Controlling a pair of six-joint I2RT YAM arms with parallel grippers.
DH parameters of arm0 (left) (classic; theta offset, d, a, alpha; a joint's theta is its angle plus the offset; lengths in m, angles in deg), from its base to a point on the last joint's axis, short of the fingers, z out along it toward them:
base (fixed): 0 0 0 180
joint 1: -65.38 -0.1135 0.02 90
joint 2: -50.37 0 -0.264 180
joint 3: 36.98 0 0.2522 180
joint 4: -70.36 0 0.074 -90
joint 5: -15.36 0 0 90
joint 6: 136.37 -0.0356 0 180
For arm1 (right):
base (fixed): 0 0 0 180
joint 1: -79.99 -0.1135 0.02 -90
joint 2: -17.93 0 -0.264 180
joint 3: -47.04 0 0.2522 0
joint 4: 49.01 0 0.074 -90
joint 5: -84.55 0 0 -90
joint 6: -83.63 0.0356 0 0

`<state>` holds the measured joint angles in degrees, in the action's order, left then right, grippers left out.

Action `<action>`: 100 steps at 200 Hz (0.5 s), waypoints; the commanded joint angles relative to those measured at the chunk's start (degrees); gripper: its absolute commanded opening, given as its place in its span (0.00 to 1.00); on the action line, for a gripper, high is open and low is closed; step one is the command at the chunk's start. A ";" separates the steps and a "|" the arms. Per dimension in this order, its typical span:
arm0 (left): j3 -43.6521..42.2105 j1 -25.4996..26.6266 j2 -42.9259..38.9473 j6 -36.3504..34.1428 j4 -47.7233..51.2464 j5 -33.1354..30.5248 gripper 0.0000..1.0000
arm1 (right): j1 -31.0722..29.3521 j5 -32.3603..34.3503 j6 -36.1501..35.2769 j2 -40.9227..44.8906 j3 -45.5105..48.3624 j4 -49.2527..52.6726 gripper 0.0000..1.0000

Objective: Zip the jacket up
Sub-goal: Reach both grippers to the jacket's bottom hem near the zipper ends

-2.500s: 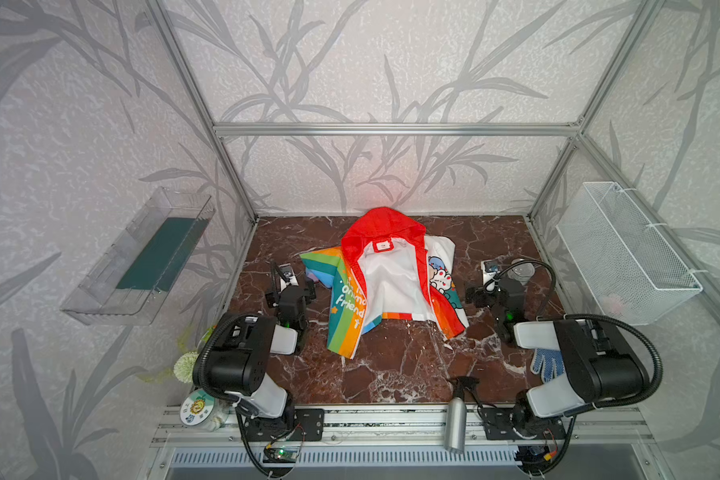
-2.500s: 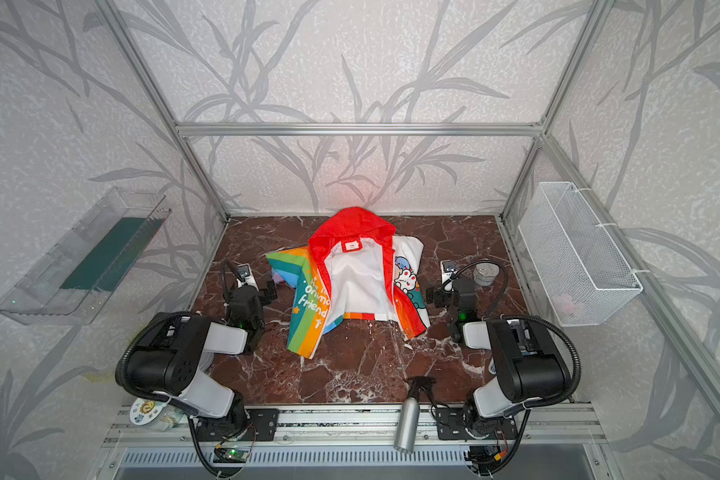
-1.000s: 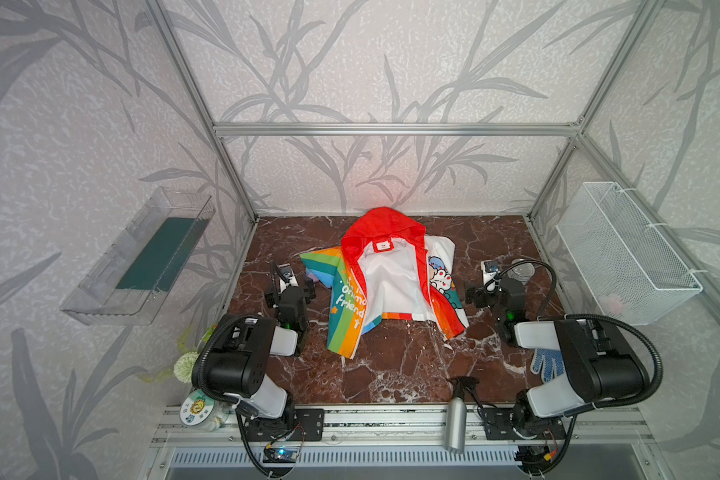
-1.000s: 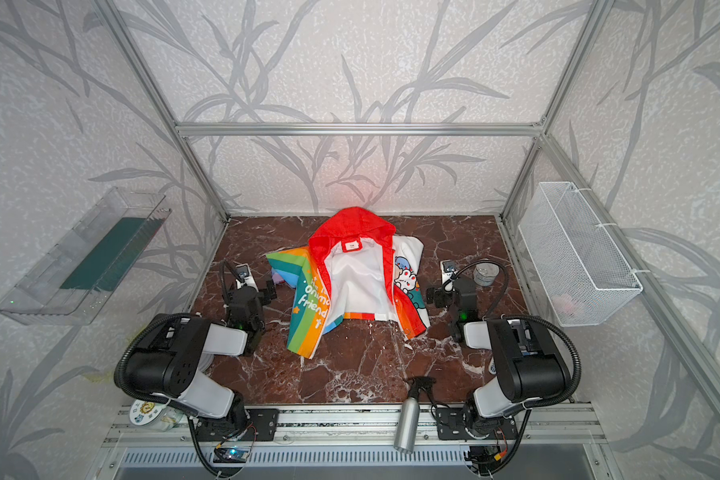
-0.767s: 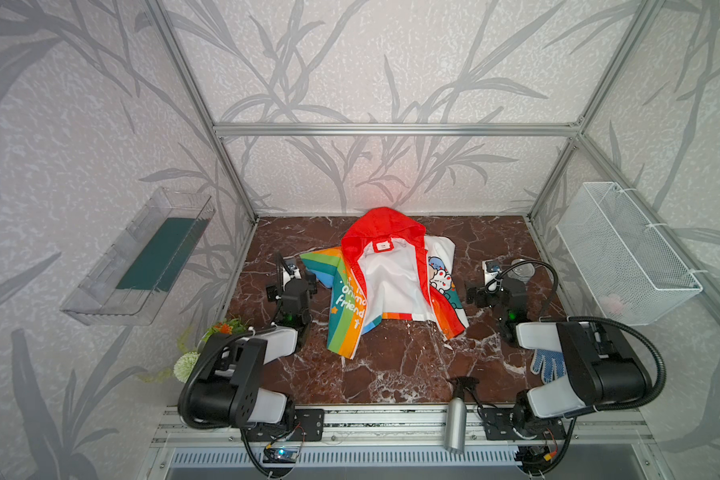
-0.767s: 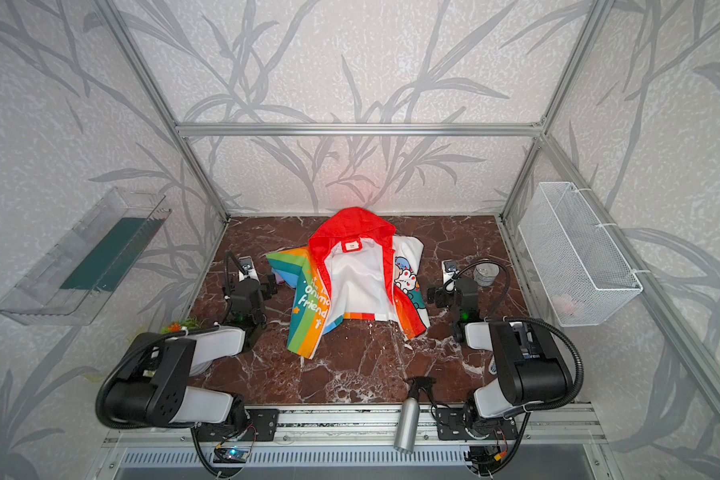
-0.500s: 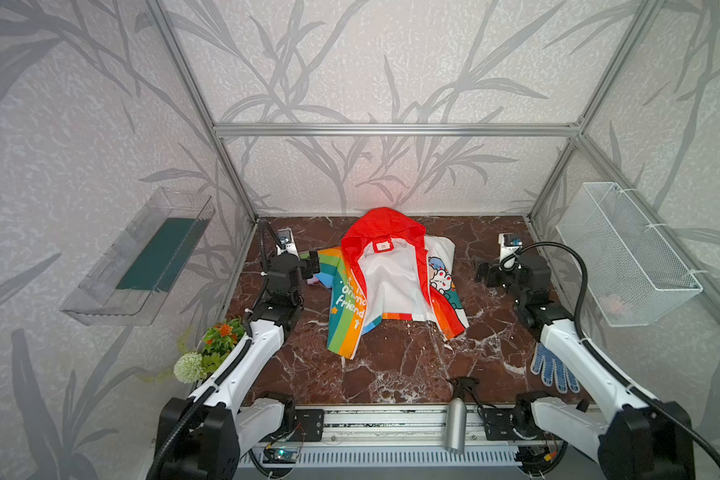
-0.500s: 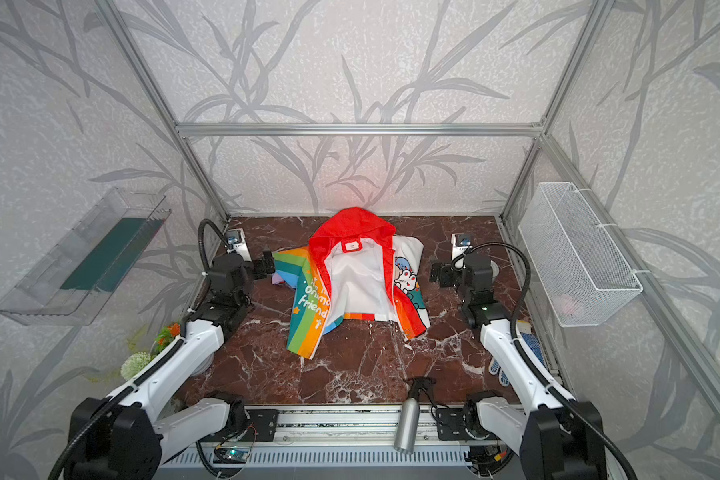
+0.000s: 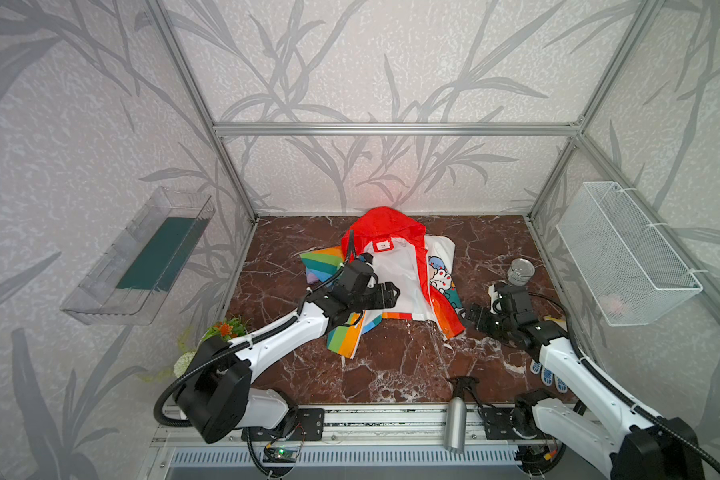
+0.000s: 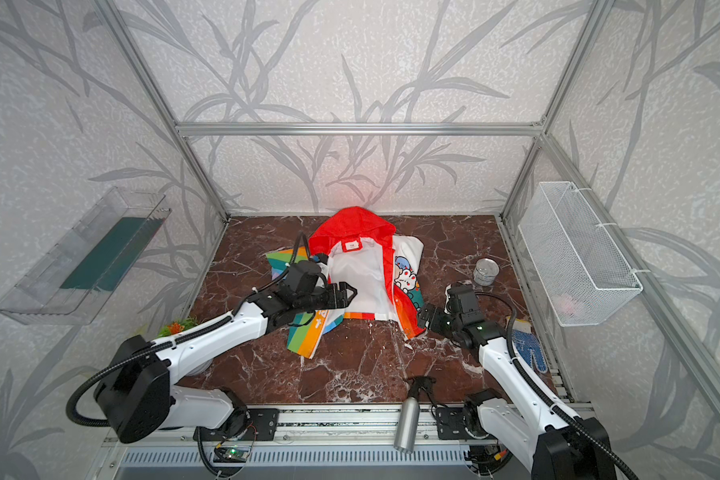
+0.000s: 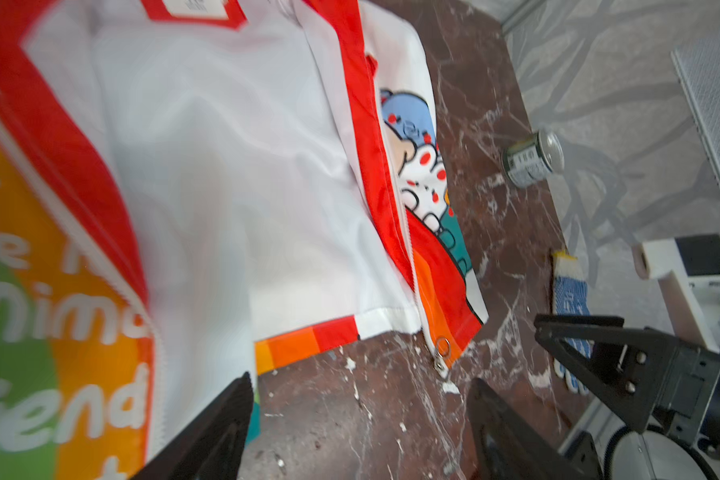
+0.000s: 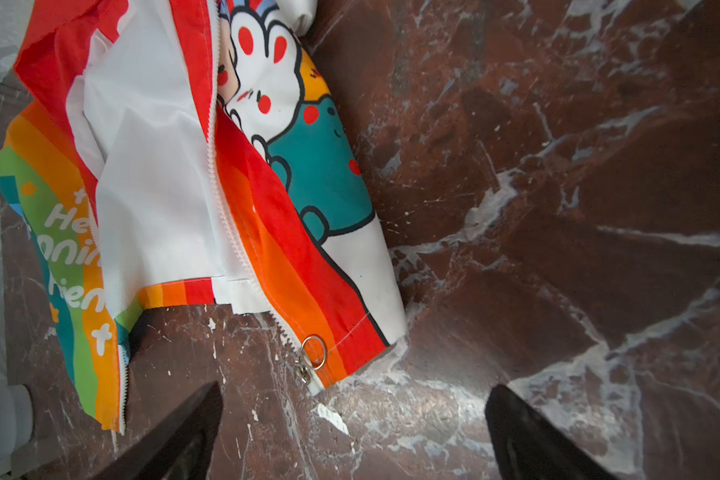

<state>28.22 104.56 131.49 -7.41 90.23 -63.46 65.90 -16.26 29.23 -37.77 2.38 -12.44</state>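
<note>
Marble tabletop (image 9: 391,365) — my arms have just reached the unzipped jacket (image 9: 400,266); left tool (image 9: 393,295) open, narrowing; right tool (image 9: 470,319) wide — both empty.

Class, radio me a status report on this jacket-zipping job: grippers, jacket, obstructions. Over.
Left gripper open, hovering above red-hooded rainbow-striped thin jacket, lying unzipped. Right gripper open, near its metal ring slider. Silver tin can, blue dotted glove aside.

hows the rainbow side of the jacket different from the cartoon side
The rainbow panel carries stripes and white lettering; the cartoon panel shows animals on white. The zipper slider sits at the cartoon panel's bottom corner; the rainbow panel's zipper edge shows only teeth. Both lie spread open, red-trimmed, baring the white lining.
</note>
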 commanded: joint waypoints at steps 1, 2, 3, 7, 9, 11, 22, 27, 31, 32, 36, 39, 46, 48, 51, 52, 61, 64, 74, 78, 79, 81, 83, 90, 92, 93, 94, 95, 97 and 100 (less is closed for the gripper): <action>4.60 3.12 4.38 3.64 1.18 0.15 0.78 | 0.22 0.27 1.31 -0.66 -2.13 -0.50 0.99; 4.70 3.24 4.69 3.70 1.23 0.24 0.78 | 0.25 0.36 1.31 -0.78 -2.14 -0.49 0.99; 4.93 3.39 5.03 3.77 1.25 0.29 0.78 | 0.27 0.44 1.32 -0.88 -2.15 -0.53 0.99; 5.65 3.88 6.15 4.02 1.50 0.66 0.77 | 0.43 0.77 1.32 -1.16 -2.23 -0.53 0.99; 5.92 4.11 6.61 4.26 1.59 0.94 0.76 | 0.46 0.85 1.32 -1.34 -2.24 -0.56 0.99; 6.19 4.40 7.28 4.54 1.51 1.06 0.75 | 0.53 1.00 1.32 -1.47 -2.31 -0.61 0.99; 7.10 5.48 10.42 6.01 -0.82 2.09 0.70 | 1.00 1.09 1.32 -2.09 -2.04 -1.56 0.99; 7.49 5.91 11.77 6.54 -1.81 2.45 0.68 | 1.27 0.79 1.32 -2.35 -1.97 -2.10 0.99; 8.06 6.19 12.83 6.99 -2.39 2.80 0.68 | 1.48 0.57 1.32 -2.53 -1.91 -2.50 0.99; 8.19 6.23 13.09 7.09 -2.58 2.93 0.67 | 1.54 0.55 1.32 -2.60 -1.90 -2.64 0.99; 8.81 6.48 14.20 7.51 -3.19 3.53 0.65 | 1.75 0.32 1.31 -2.77 -1.79 -2.95 0.99; 9.30 6.61 14.89 7.75 -3.60 4.08 0.63 | 1.89 0.08 1.30 -2.89 -1.80 -3.29 0.99; 10.39 6.69 16.88 8.34 -4.85 5.35 0.59 | 2.27 -0.32 1.32 -3.24 -1.84 -3.78 0.99; 10.69 6.76 17.38 8.53 -5.14 5.72 0.58 | 2.41 -0.46 1.32 -3.31 -1.81 -3.77 0.99; 11.25 6.84 18.06 8.78 -5.48 6.04 0.57 | 2.59 -0.63 1.32 -3.50 -1.96 -3.89 0.99; 11.41 6.90 18.26 8.86 -5.58 6.13 0.57 | 2.62 -0.67 1.32 -3.52 -2.01 -3.86 0.99; 13.07 7.01 20.36 8.95 -5.87 6.63 0.55 | 3.20 -1.20 -0.49 -3.80 -2.36 -3.75 0.99; 13.59 7.09 20.93 8.82 -5.90 6.82 0.54 | 3.39 -1.37 -0.60 -3.88 -2.47 -3.74 0.99; 15.28 7.14 22.61 8.51 -5.86 6.93 0.52 | 3.92 -2.01 -1.00 -3.89 -2.68 -3.58 0.99; 15.76 7.14 23.31 8.50 -6.07 7.09 0.51 | 4.10 -2.17 -1.19 -3.81 -2.76 -3.49 0.99; 15.86 7.14 23.48 8.50 -6.09 7.14 0.50 | 4.17 -2.18 -1.21 -3.76 -2.76 -3.48 0.99; 16.12 7.18 23.73 8.46 -6.26 7.16 0.50 | 4.27 -2.26 -1.27 -3.72 -2.81 -3.47 0.99; 16.32 7.24 24.06 8.56 -6.39 7.18 0.49 | 4.36 -2.43 -1.37 -3.65 -2.84 -3.47 0.99; 17.02 7.24 24.98 8.65 -6.72 7.41 0.46 | 4.66 -2.80 -1.65 -3.38 -2.74 -3.43 0.99; 17.24 7.25 25.23 8.78 -6.72 7.44 0.46 | 4.71 -2.85 -1.66 -3.33 -2.75 -3.41 0.99; 17.31 7.24 25.36 8.82 -6.68 7.45 0.46 | 4.80 -2.82 -1.73 -3.29 -2.76 -3.35 0.99; 17.43 7.28 25.47 8.79 -6.75 7.49 0.46 | 4.83 -2.82 -1.79 -3.24 -2.77 -3.32 0.99; 17.58 7.30 25.52 8.87 -6.78 7.52 0.46 | 4.83 -2.82 -1.79 -3.24 -2.77 -3.32 0.99; 17.80 7.31 25.83 8.86 -6.69 7.58 0.45 | 4.90 -2.91 -1.84 -3.15 -2.69 -3.30 0.99; 18.16 7.31 26.32 8.91 -6.58 7.67 0.45 | 5.01 -2.90 -1.89 -3.06 -2.64 -3.18 0.99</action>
<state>42.97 111.62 156.08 0.30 85.53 -57.30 70.01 -17.57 28.90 -41.53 1.40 -15.28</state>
